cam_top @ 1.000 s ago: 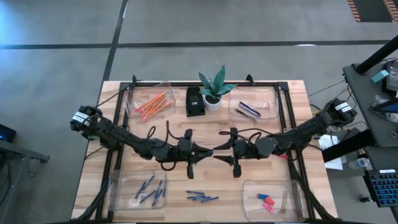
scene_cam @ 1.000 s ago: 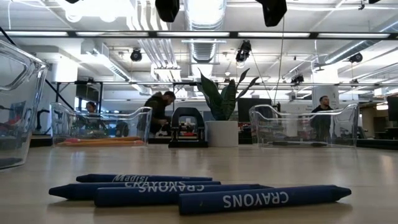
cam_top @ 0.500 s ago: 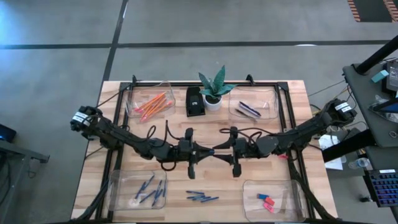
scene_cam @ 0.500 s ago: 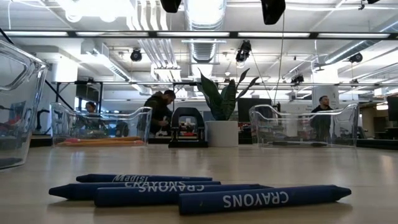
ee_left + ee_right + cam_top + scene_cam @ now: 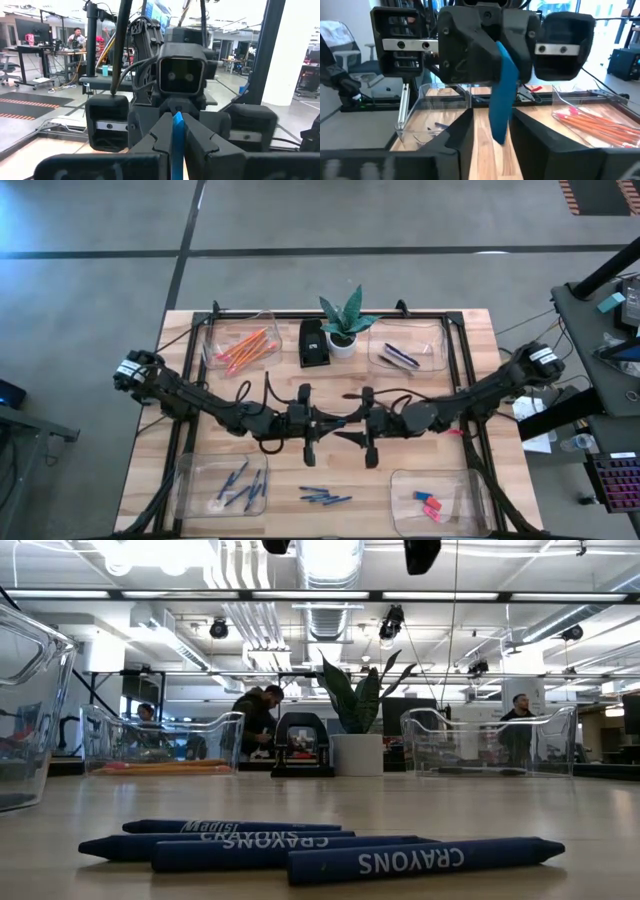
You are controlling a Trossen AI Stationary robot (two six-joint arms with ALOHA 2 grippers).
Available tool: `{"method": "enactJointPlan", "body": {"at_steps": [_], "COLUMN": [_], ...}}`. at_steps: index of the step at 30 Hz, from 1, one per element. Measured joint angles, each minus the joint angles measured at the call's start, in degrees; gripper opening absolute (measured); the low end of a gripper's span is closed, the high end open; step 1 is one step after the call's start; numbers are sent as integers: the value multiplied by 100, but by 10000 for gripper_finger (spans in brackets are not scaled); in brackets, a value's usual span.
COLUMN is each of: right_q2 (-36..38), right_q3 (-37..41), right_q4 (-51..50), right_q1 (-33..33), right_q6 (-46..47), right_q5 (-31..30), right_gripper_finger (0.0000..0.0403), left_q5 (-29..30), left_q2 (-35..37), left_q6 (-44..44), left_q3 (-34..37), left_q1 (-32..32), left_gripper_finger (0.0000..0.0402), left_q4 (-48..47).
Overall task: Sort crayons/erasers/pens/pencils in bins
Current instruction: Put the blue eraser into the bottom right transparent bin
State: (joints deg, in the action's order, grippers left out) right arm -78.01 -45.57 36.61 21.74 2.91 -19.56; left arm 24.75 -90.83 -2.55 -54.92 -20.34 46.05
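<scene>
1. A blue crayon (image 5: 177,145) is clamped between the closed fingers of the left gripper (image 5: 328,423), held above the middle of the table (image 5: 470,355).
2. The right gripper (image 5: 345,430) faces it tip to tip; its fingers (image 5: 457,137) are spread apart on either side of the crayon, not pressing it, so a handover is judged to be in progress.
3. Four loose crayons (image 5: 325,498) lie together on the near edge, between the two near bins, unsorted.
4. Thin dark-blue sticks (image 5: 240,483) are held in the near-left bin (image 5: 190,492); whether they are crayons or pens cannot be told.
5. The erasers (image 5: 428,502) lie in the near-right bin (image 5: 470,490).
6. The pencils (image 5: 244,346) fill the far-left bin (image 5: 215,330), and the pens (image 5: 401,356) the far-right bin (image 5: 435,340).
7. A plant (image 5: 342,320) and a black box (image 5: 314,342) stand between the far bins.
8. Only the crayons are judged to remain.
</scene>
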Motion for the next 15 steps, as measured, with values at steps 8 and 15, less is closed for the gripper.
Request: {"method": "enactJointPlan", "body": {"at_steps": [8, 15], "right_q2": [-92, 25], "right_q3": [-224, -218], "right_q4": [-59, -372], "right_q1": [-2, -8], "right_q6": [-279, -83], "right_q5": [1, 0], "right_gripper_finger": [24, 20], "left_q5": [2, 0], "left_q2": [0, 2], "left_q6": [0, 0], "left_q3": [15, 46], "left_q1": [-48, -46], "left_gripper_finger": [8, 8], "left_q4": [-58, -67]}}
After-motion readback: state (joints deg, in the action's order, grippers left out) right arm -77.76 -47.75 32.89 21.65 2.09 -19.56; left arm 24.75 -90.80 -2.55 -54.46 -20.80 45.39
